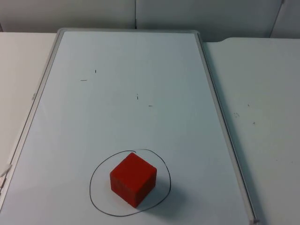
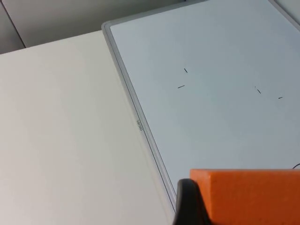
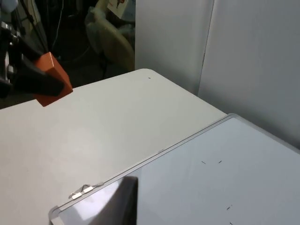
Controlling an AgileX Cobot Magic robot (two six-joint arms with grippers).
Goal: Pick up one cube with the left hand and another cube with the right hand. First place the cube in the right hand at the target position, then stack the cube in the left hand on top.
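A red cube [image 1: 133, 179] rests on the whiteboard [image 1: 140, 70] inside a hand-drawn black circle [image 1: 92, 187], near the front edge. My left gripper [image 2: 246, 214] is shut on an orange cube [image 2: 248, 185] and holds it in the air above the bare table beside the whiteboard. From the right wrist view, the same left gripper [image 3: 43, 84] and its orange cube [image 3: 56, 70] hang over the bare table beyond the board. Part of my right gripper [image 3: 123, 201] shows dark above the whiteboard's corner, with nothing seen in it.
The whiteboard's grey frame [image 1: 220, 117] lies on the white table [image 1: 262, 93]. A few small pen marks [image 1: 137, 97] dot the board. The grey partition wall [image 1: 140, 14] stands behind. A small clip [image 3: 84, 190] sits on the frame.
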